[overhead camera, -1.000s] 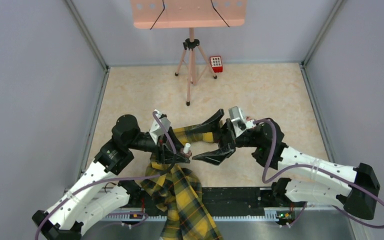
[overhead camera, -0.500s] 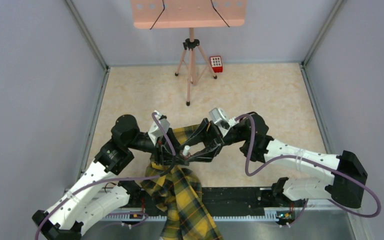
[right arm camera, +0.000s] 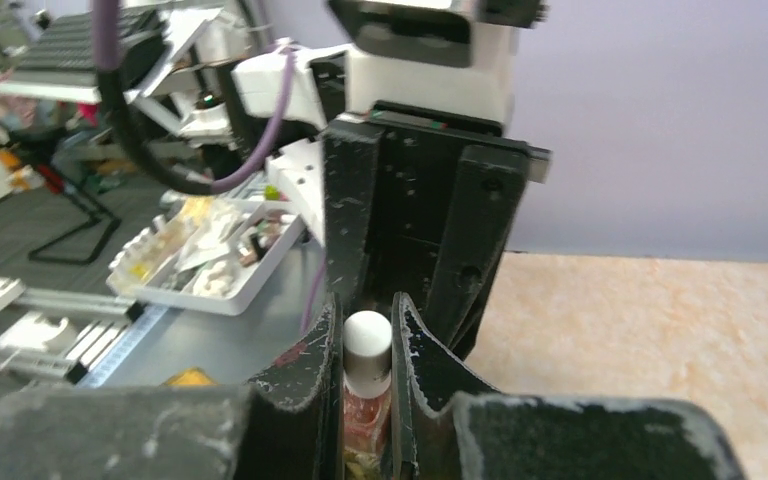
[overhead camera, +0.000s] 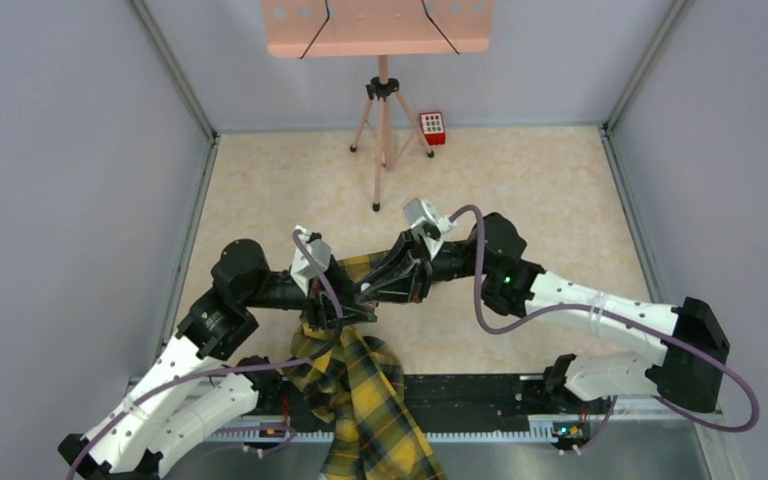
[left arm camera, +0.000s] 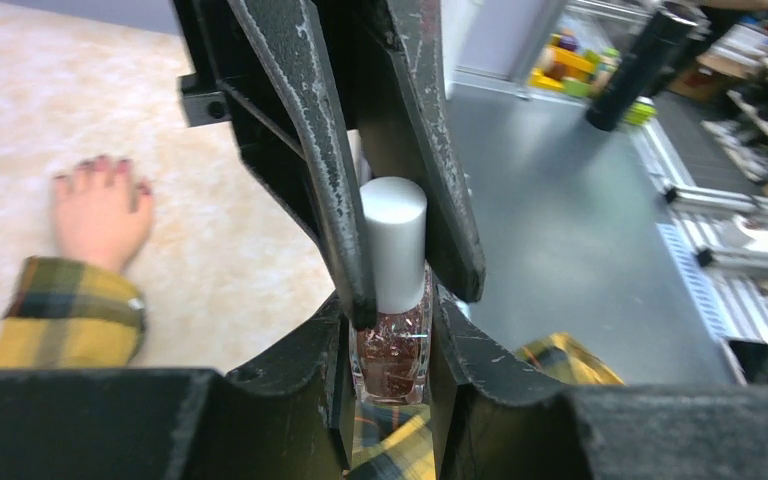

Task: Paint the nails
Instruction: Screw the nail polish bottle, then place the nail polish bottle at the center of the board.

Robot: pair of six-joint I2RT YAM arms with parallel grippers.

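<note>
Polish bottle point(left arm camera: 391, 365) sits clamped by its glass body in the left end effector point(left arm camera: 392, 330); the right end effector point(right arm camera: 367, 330) pinches its white cap point(left arm camera: 393, 240) (both stopped partly open on it). Dark red nails point(left arm camera: 100, 165) tip the mannequin hand point(left arm camera: 100, 215), flat on the bench point(left arm camera: 230, 250) beside them.

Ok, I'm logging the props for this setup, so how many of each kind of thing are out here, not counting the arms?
Nail polish bottle: 1
Mannequin hand in plaid sleeve: 1
Tripod with pink board: 1
Red keypad box: 1
Total: 4
</note>
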